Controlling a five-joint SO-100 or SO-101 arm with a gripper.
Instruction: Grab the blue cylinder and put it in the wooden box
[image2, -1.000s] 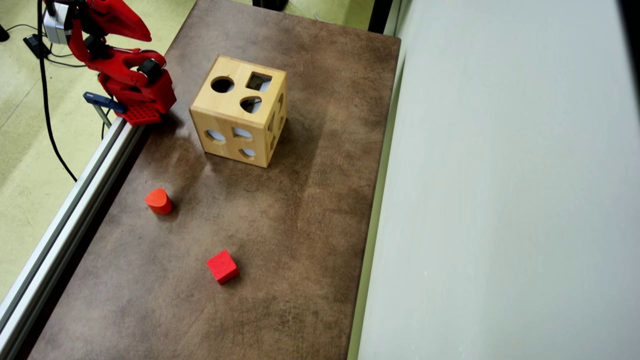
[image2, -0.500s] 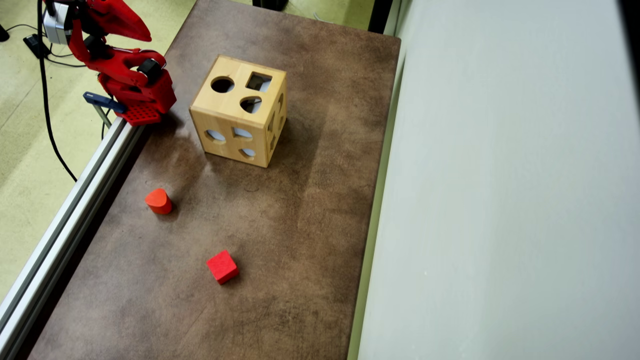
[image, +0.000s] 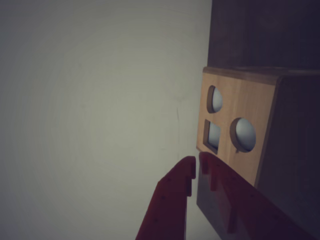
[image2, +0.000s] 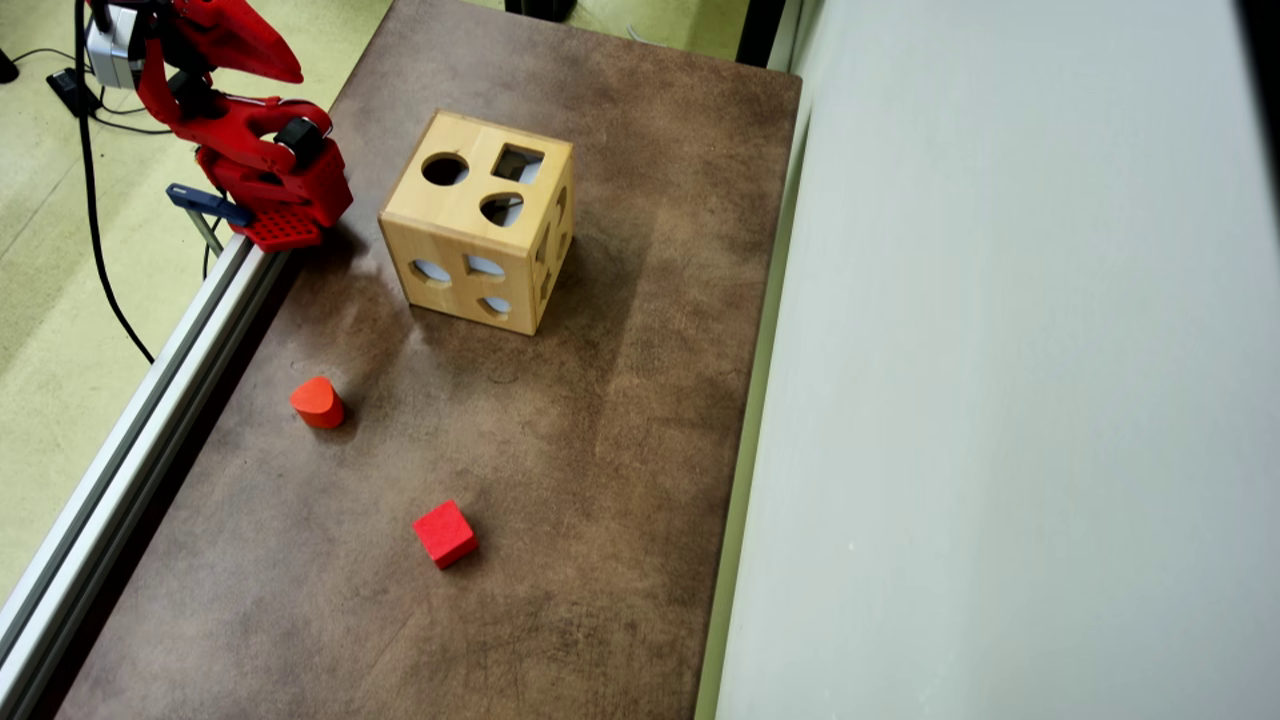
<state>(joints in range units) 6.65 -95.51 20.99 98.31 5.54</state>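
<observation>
The blue cylinder is not in view in either view. The wooden box (image2: 440, 215) stands at the far left part of the brown table (image2: 580, 450), with round, square and other holes in its faces. The wrist view looks at one side of the wooden box (image: 250, 100) just beyond my fingertips. My red gripper (image: 197, 160) is shut, its fingers pressed together with nothing between them. In the overhead view my gripper (image2: 296, 74) is folded back at the top left, off the table's edge and left of the box.
An orange-red rounded block (image2: 317, 401) sits near the table's left edge. A red cube (image2: 444, 533) lies nearer the front. An aluminium rail (image2: 130, 440) runs along the left side, and a tall grey panel (image2: 1000, 400) borders the right.
</observation>
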